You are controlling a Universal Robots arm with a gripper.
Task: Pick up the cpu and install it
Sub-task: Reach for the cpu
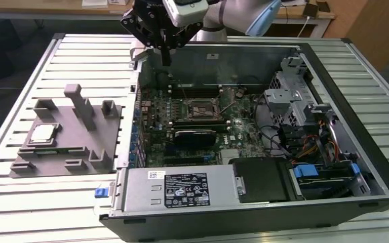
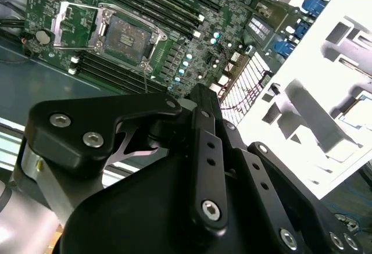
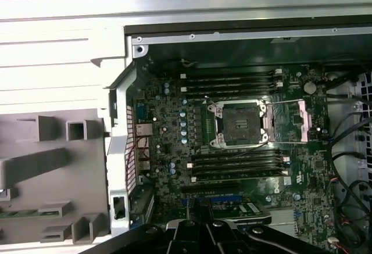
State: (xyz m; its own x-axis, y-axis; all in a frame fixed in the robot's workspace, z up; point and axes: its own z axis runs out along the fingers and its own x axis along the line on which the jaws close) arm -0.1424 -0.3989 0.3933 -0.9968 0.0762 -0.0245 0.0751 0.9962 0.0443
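Fingers shut on nothing, cpu lying outside the case

Fingers (image 1: 164,55) of the gripper (image 1: 164,62) are pressed together with nothing between them. They point down above one corner of the open computer case (image 1: 262,220). Inside the case, below and apart from the gripper, lies the green motherboard (image 3: 168,149). Its black socket (image 3: 239,124), seen in both wrist views, has its retaining frame swung open. Outside the case, on its side toward the exterior view's left, a grey moulded fixture (image 1: 69,136) rests on the slatted table (image 1: 18,202). The cpu (image 1: 42,133) lies flat on that fixture, pale top up, well apart from the gripper.
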